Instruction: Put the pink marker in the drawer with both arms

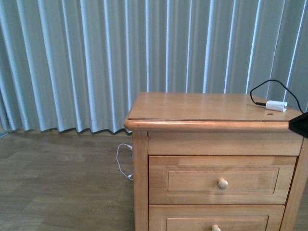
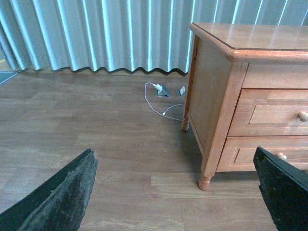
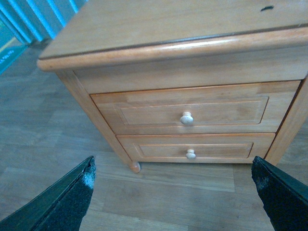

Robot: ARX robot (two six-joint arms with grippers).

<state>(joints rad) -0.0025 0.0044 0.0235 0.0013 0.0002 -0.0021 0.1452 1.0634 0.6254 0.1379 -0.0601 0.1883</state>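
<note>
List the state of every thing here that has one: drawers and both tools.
Upper drawer: closed.
Lower drawer: closed.
White plug on black cable: lying on the nightstand top.
Left tool: open, empty.
Right tool: open, empty.
Pink marker: not in view.

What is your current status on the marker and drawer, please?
Left gripper and right gripper open, empty, clear of the nightstand. Top drawer shut. Pink marker not in view. White plug with cable on the nightstand top.
</note>
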